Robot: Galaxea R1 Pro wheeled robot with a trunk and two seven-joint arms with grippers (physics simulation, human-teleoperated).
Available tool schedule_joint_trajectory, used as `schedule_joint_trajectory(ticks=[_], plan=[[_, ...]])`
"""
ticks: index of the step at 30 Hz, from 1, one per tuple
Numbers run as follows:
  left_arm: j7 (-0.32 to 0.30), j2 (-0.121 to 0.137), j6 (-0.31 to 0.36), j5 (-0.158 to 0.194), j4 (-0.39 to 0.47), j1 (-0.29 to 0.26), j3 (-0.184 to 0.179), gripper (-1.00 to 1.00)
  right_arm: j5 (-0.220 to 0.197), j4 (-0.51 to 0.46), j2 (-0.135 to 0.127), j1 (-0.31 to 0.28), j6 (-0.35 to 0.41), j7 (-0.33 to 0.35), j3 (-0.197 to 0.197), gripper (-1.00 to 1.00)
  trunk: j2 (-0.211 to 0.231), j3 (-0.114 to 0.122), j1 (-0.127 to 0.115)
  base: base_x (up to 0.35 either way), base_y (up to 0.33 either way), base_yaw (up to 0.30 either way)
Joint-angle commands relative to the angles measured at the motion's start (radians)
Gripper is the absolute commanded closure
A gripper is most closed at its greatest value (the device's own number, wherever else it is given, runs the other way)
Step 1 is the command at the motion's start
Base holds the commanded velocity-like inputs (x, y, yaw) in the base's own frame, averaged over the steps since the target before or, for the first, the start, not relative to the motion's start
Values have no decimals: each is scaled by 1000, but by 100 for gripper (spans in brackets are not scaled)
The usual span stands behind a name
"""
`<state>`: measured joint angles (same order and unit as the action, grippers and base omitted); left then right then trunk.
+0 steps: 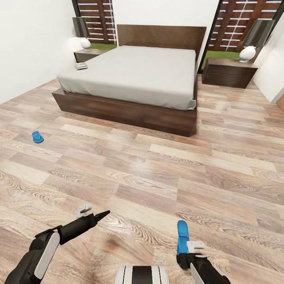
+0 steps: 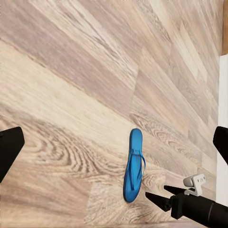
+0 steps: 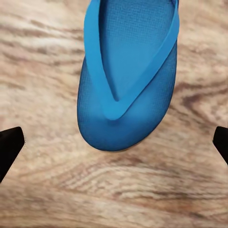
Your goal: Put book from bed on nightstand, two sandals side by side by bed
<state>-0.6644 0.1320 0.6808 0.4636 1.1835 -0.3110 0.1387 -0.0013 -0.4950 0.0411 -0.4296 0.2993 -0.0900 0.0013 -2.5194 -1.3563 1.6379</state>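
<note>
Bedroom floor (image 1: 157, 177): wood planks, pale brown with strong swirling grain, matt. Bed (image 1: 134, 75): broad, plain pale grey mattress with soft rounded edges, on a dark brown wooden frame with a flat slab headboard, standing at the far wall. Nightstands: dark reddish-brown drawer cabinets, one at the bed's left (image 1: 87, 54) and one at its right (image 1: 228, 72), each carrying a white rounded lamp with a grey shade. Book (image 1: 81, 66): thin, flat, lying on the mattress at its left edge, toward the foot end, near the left nightstand; cover detail too small to read. Sandal, first (image 1: 182, 238): bright blue flat flip-flop, finely dimpled sole, thin thong straps meeting in a V at the rounded toe, lying on the floor just ahead of the right gripper (image 1: 185, 256). The right wrist view gives the sole texture and straps (image 3: 126, 80) close up, with two black fingertips at the picture's edges, spread wide and apart from the sandal, nothing held. The left wrist view shows the same sandal (image 2: 133, 165) whole and slender, beside the right arm's pointed dark fingers. Sandal, second (image 1: 37, 137): blue, lying on the floor at far left, well apart from the first and short of the bed. Left gripper (image 1: 98, 217): dark, tapering to a point in the head view; fingertips wide apart, empty.
</note>
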Motion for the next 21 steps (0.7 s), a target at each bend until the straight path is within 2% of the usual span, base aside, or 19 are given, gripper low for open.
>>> schedule_joint_trajectory(ticks=[1,13,21], plan=[[-1,0,6,4,0,0,1,-100,0,-2,1,0,6,-4,0,-100,0,-1,0,24,22,0],[0,0,5,3,-1,0,1,-100,0,-2,1,0,6,-4,0,-100,0,-1,0,8,7,0],[2,0,5,3,-5,0,1,-100,0,-2,1,0,6,-4,0,-100,0,-1,0,171,69,0]])
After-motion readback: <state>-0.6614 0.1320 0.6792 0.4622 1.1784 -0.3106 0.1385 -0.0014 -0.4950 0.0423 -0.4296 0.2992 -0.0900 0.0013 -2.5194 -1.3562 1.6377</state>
